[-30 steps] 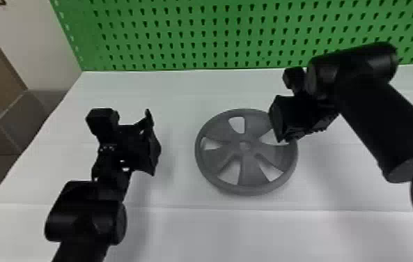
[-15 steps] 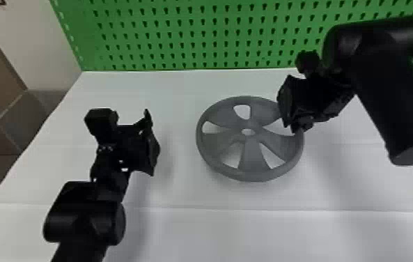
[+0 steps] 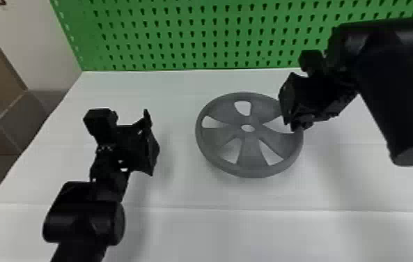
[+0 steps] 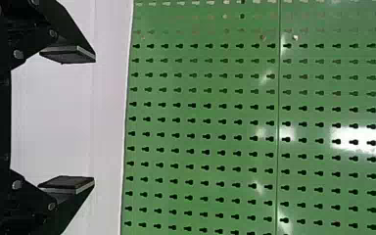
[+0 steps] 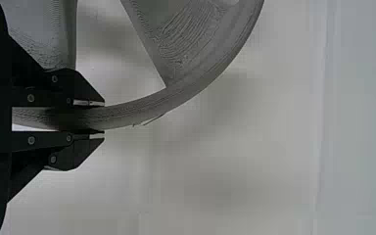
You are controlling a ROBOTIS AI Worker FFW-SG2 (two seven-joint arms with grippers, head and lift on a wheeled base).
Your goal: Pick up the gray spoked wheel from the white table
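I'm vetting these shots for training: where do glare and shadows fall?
Left wrist view: white glare patches on the pegboard; head view: a soft shadow on the table just below the wheel; right wrist view: faint, soft-edged shadows beside the wheel's rim.

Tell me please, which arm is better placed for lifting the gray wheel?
Right, most likely. The right gripper is shut on the gray wheel at its rim; the left gripper is open and empty, left of the wheel.
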